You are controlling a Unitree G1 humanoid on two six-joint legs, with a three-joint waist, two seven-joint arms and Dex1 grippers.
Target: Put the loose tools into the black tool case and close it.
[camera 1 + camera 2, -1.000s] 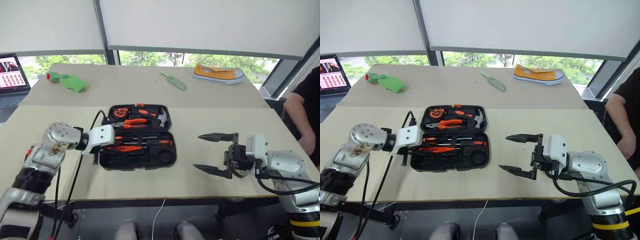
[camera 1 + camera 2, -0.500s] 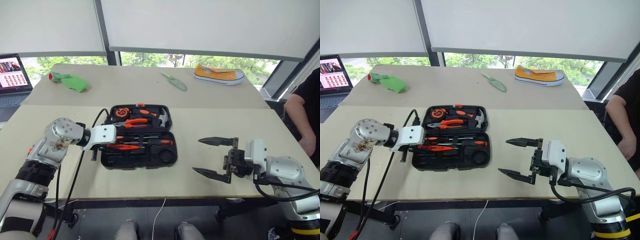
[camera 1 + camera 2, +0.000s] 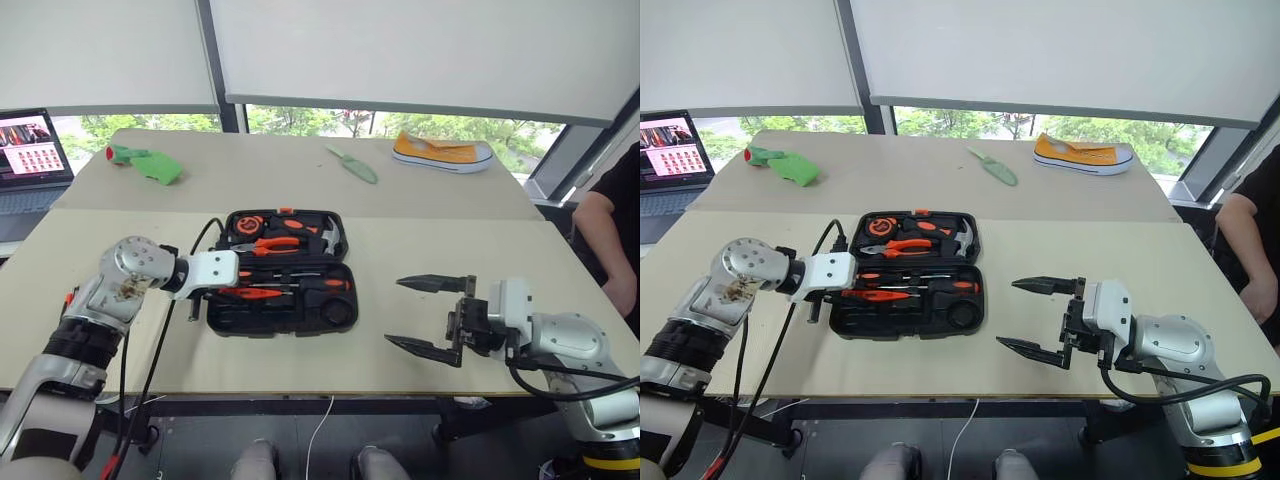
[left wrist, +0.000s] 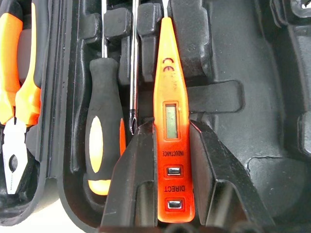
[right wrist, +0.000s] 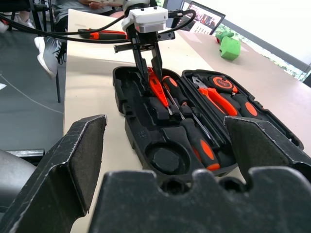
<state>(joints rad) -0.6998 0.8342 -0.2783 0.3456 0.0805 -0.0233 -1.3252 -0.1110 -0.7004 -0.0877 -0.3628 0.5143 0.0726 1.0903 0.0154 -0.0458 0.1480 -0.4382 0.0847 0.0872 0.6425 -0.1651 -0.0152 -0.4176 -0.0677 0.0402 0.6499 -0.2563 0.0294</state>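
Thin orange voltage tester pinched in my left gripper, low over the open black tool case mid-bench; released off its slot, it'd block the lid. Right gripper spread, idle.

We saw soft daylight enter through the windows beyond the surface's far edge; shadows were faint, focus sharp.
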